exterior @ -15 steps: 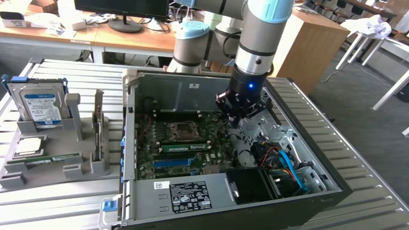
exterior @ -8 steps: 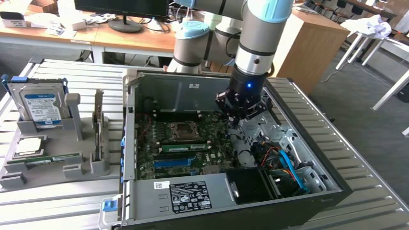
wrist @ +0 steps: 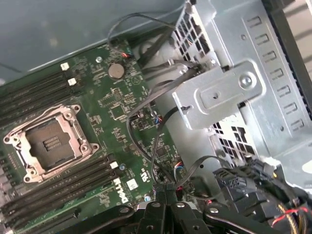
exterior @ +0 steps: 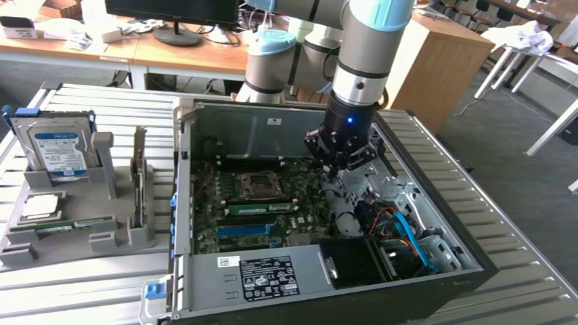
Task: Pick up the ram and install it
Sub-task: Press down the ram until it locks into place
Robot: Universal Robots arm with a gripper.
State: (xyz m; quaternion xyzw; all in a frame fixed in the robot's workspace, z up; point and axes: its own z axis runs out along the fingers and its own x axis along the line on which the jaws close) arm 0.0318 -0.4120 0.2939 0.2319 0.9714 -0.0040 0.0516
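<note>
while the ram (exterior: 63, 226) lies racked, the closed gripper (exterior: 344, 164) hangs empty.

Matt grey metal case (exterior: 271, 125), ribbed metal table (exterior: 505, 203), glossy green motherboard (wrist: 122, 107)

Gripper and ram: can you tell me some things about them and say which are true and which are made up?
1. The gripper is shut. True.
2. The gripper holds the ram. False: the ram lies in the gray holder, at the exterior view's left of the case, and nothing shows between the fingers.
3. The hard drive stands upright in the holder. True.
4. The gripper hangs over the holder. False: it hangs inside the open case, above the motherboard.
5. The socket on the motherboard has a chip in it. False: the socket is bare, and a square chip lies in the holder.
</note>
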